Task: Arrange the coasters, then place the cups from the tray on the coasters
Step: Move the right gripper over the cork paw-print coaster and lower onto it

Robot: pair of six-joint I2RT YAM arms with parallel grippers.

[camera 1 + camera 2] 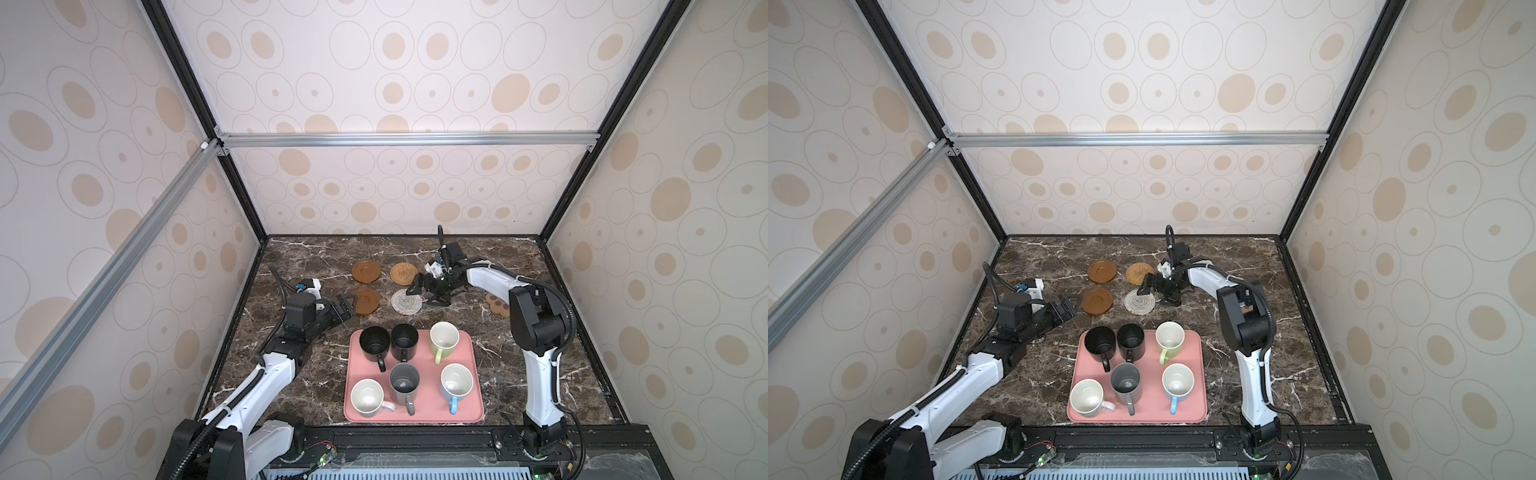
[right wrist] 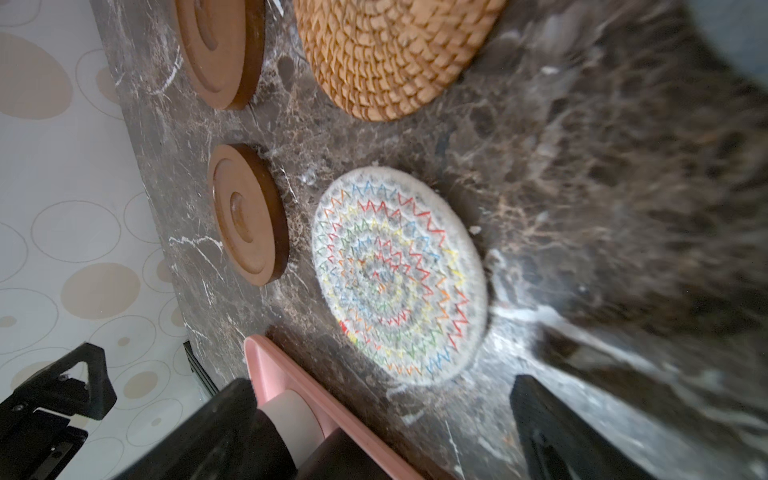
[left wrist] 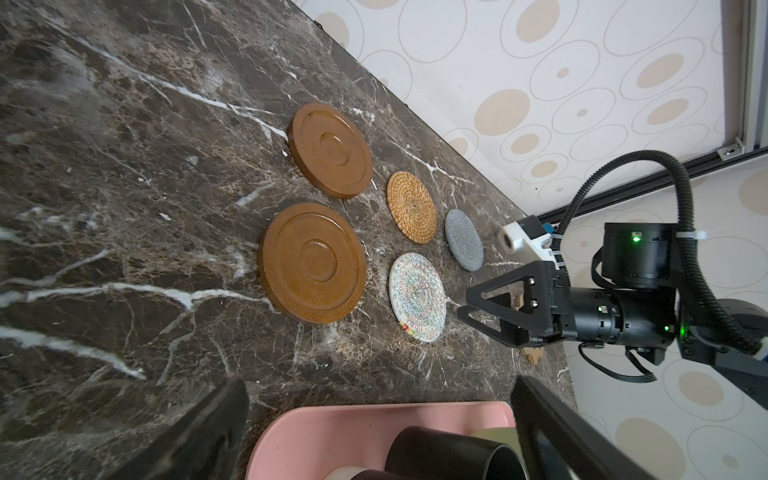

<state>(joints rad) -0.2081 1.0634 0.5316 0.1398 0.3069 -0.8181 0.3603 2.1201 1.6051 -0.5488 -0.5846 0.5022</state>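
Dark marble surface (image 1: pixel 311 257), papered walls (image 1: pixel 415 187): six mugs (image 1: pixel 404 384) stood on the pink tray (image 1: pixel 473 401) up front. Beyond, wooden discs (image 1: pixel 365 301), rattan mat (image 1: pixel 404 273) and whitish mat (image 1: pixel 405 302) lay paired, apparently spaced for mugs. Left fingers (image 1: pixel 341 311) and right fingers (image 3: pixel 530 286) gaped empty. The right arm (image 1: pixel 490 278) hid the blue-grey mat (image 3: pixel 464 240) in both top views, and half the paw-shaped coaster (image 1: pixel 496 306).

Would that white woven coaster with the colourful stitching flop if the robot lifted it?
The white woven coaster looks like stitched cord, so it probably bends a little. It seems thin, so likely light. Lying flat on the table, it should not roll.
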